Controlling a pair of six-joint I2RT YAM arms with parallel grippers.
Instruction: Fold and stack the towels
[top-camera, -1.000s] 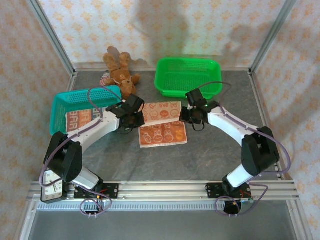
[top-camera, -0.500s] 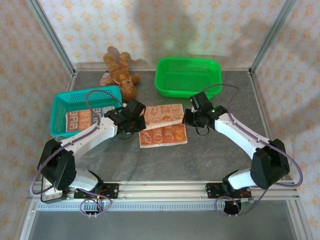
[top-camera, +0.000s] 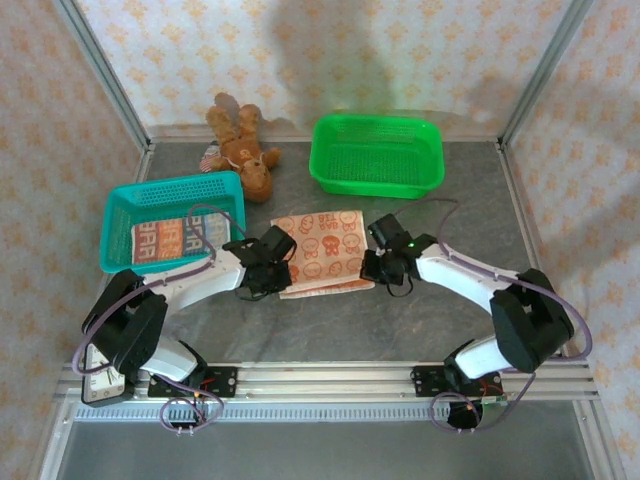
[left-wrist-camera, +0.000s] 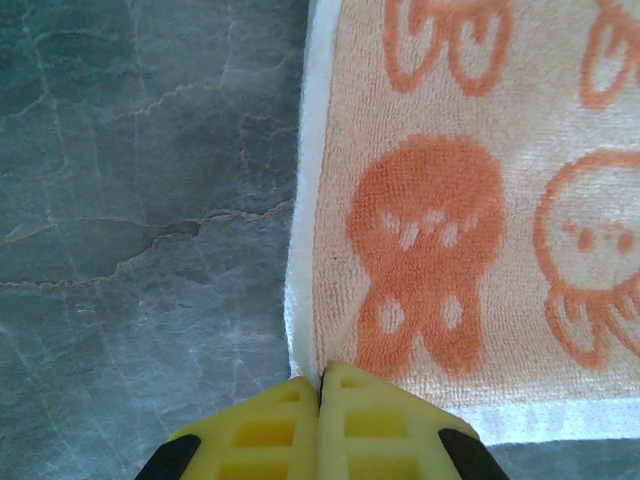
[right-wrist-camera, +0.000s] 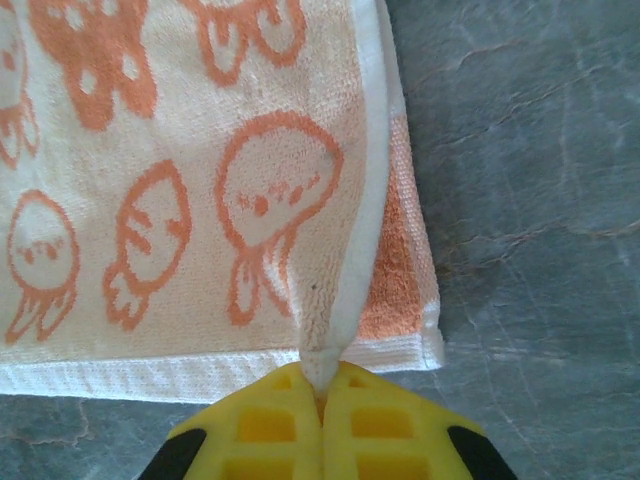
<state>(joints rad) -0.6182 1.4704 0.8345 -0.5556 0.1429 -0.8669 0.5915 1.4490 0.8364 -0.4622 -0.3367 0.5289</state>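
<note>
An orange and cream towel (top-camera: 320, 250) with cartoon prints lies folded over on the grey table, its top layer pale side up. My left gripper (top-camera: 277, 282) is shut on that layer's near left corner; in the left wrist view the white hem (left-wrist-camera: 303, 200) runs into the yellow fingertips (left-wrist-camera: 345, 410). My right gripper (top-camera: 369, 277) is shut on the near right corner, where a pinched ridge of towel (right-wrist-camera: 335, 300) rises from the orange lower layer (right-wrist-camera: 400, 270). A second towel (top-camera: 165, 238), orange-striped, lies in the teal basket (top-camera: 120, 205).
A green basket (top-camera: 377, 155) stands at the back right of the table. A brown teddy bear (top-camera: 240, 145) lies at the back left, behind the teal basket. Metal frame posts and patterned walls close in the sides and back.
Both grippers have come toward the near edge, drawing the towel's far edge over its near half. The orange side that faced up is now covered by the pale side.
</note>
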